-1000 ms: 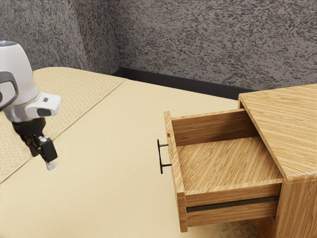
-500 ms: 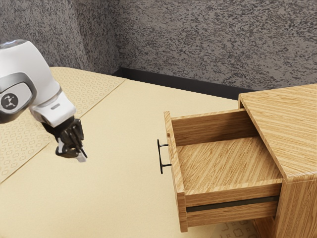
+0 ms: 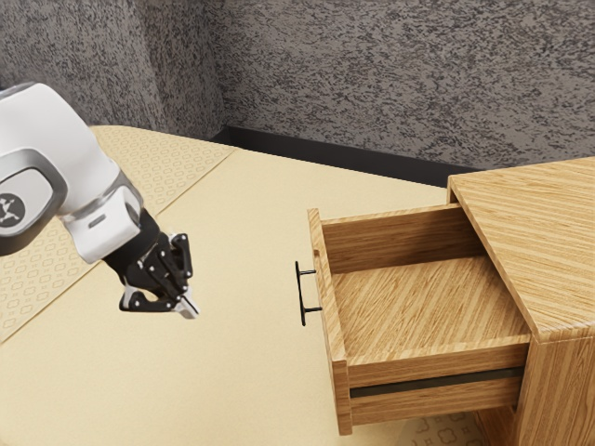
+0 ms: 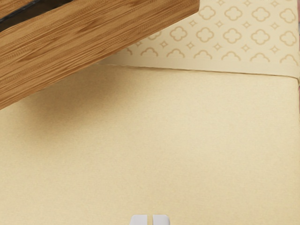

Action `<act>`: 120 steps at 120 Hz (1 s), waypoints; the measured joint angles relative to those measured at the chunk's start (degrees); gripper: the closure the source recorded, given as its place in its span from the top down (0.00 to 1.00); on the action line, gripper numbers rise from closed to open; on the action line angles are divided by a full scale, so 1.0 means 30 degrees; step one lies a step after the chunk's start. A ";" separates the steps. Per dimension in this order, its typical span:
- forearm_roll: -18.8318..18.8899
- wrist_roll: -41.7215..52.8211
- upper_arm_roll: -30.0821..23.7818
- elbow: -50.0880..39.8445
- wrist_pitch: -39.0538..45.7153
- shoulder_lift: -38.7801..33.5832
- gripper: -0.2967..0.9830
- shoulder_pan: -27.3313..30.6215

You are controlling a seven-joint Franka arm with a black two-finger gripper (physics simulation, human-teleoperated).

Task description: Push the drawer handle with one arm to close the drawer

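My black gripper [image 3: 189,306] is tilted down toward the exterior view's right, its light fingertips together with nothing between them. Across a gap from it is the black bar handle [image 3: 300,293], on the front of the wooden drawer [image 3: 339,372]. That drawer stands pulled far out of its cabinet, with a bare inside. In the wrist view, the gripper [image 4: 150,220] has its two pale tips side by side, almost touching. Wood of the drawer [image 4: 93,42] with a dark strip crosses the corner away from the tips.
The wooden cabinet [image 3: 548,242] stands at the exterior view's right. Under the arm and drawer spreads a cream surface [image 3: 232,372] with patterned bands. A rough grey wall [image 3: 353,84] with a dark baseboard rises behind.
My hand has moved toward the exterior view's right, nearer the handle, and has turned on the way. The drawer and its handle have stayed where they were.
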 joint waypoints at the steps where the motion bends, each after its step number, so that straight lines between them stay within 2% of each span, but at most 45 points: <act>1: -0.0030 0.0042 -0.0008 -0.0005 0.0013 -0.0005 0.16 -0.0010; 16: -0.0338 0.0400 -0.0036 -0.0035 0.0444 0.0015 0.16 -0.0006; 46: -0.0560 -0.0805 -0.0300 -0.0017 0.0986 0.0356 0.15 0.0240; 100: -0.1590 -0.4578 -0.2258 0.1405 0.2081 0.3080 0.15 0.1123; 120: -0.1810 -0.5628 -0.2483 0.2221 0.2437 0.4066 0.15 0.1186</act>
